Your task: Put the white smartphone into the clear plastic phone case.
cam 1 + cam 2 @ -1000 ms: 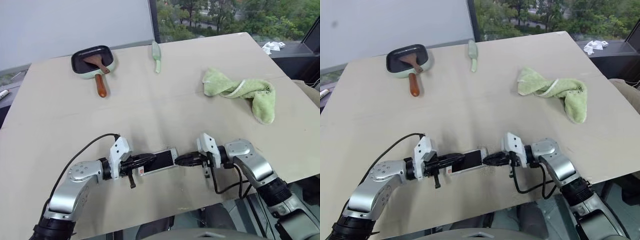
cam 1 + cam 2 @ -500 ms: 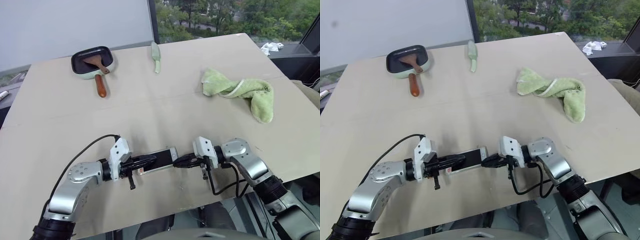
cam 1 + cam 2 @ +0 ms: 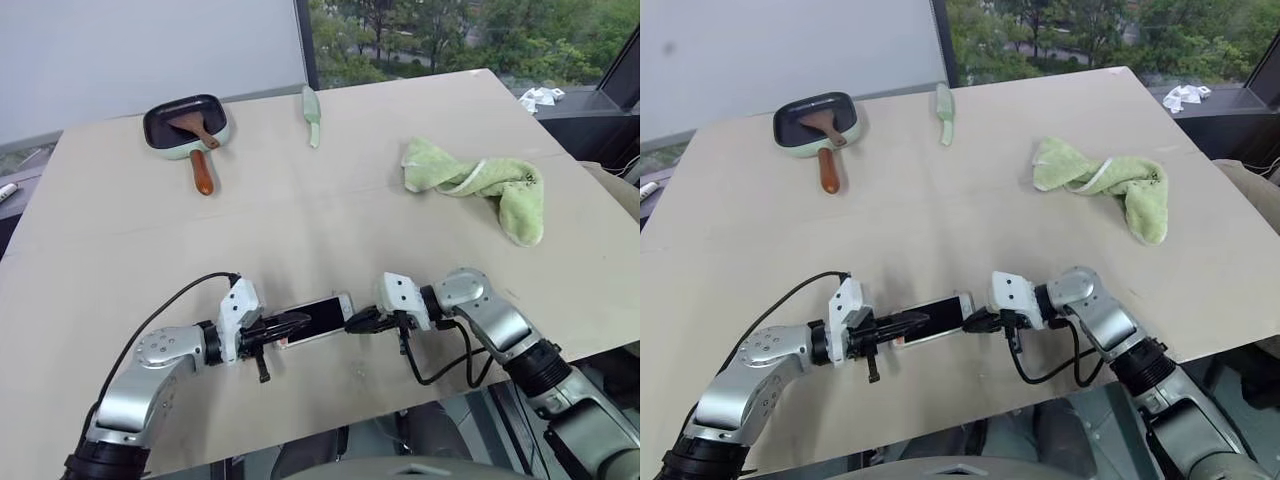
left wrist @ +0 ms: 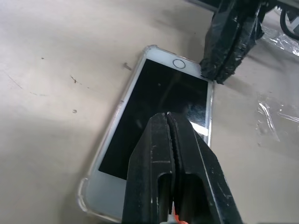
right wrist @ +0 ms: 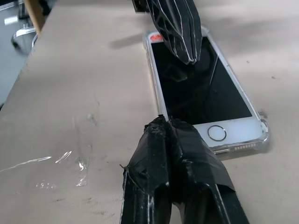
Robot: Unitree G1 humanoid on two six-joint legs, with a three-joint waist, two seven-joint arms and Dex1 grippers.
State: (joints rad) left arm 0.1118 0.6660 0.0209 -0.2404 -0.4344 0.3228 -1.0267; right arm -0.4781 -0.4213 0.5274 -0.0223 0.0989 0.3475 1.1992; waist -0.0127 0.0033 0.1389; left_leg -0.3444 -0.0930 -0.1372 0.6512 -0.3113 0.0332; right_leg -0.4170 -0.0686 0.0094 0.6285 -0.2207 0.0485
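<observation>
Pressing with fingers closed and nothing between them, the left gripper (image 3: 300, 321) rests its tip on the phone (image 4: 161, 109) screen; the right gripper (image 3: 356, 322), likewise closed and empty, meets the phone's home-button corner; the phone lies face up inside the clear case (image 4: 83, 198) on the table (image 3: 300, 230).

I see soft, even daylight from the window at the far edge of the pale beige tabletop (image 3: 330, 220), with only faint shadows. In my wrist views the white smartphone's black glass screen (image 5: 196, 88) reflects light, and the nearest fingertips blur slightly.
</observation>
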